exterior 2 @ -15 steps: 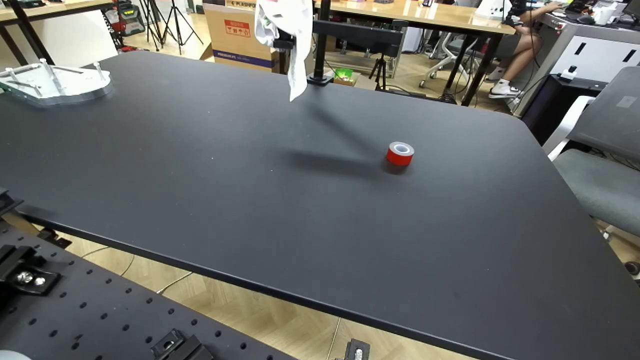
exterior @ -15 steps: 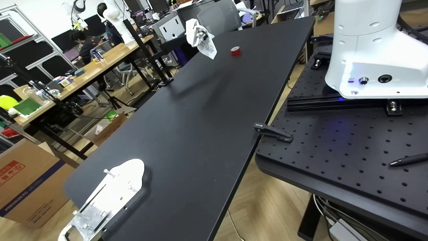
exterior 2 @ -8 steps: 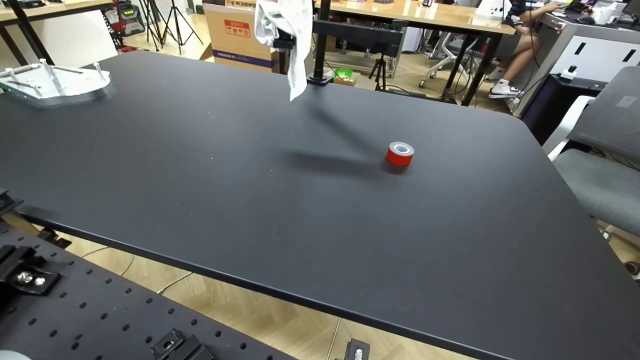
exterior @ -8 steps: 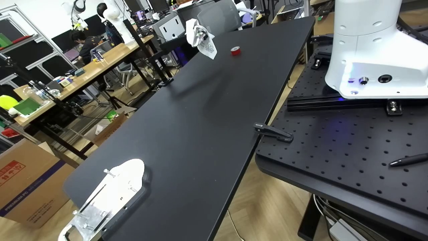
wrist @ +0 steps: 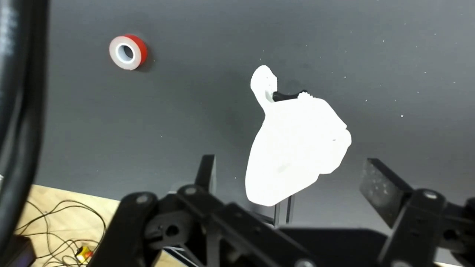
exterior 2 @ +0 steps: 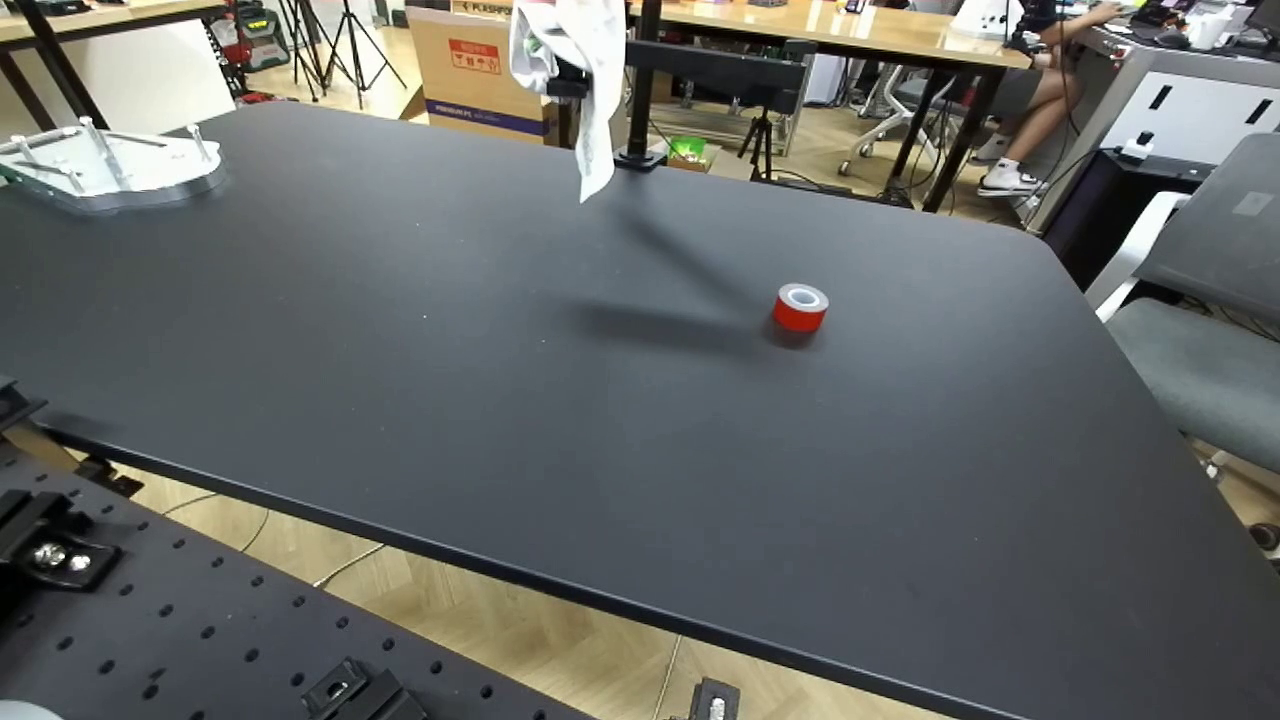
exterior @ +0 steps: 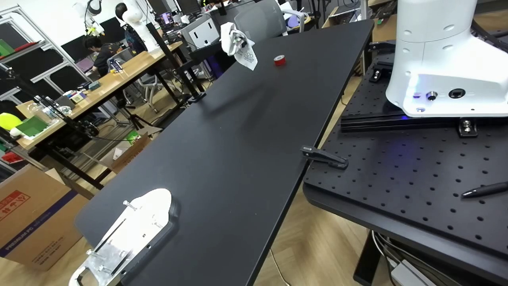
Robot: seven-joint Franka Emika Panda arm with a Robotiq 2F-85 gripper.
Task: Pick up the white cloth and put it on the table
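In the wrist view, the white cloth [wrist: 295, 142] is framed right of centre, between and clear of the parted jaws of the gripper [wrist: 291, 158]; in both exterior views it is hung upper centre.

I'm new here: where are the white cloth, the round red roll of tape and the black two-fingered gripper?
White cloth [wrist: 297, 133], wrist view: broad middle of the fabric.
Round red roll of tape [exterior 2: 799, 319], in an exterior view: red outer side.
Black two-fingered gripper [wrist: 291, 167], wrist view: midway between its open fingertips.
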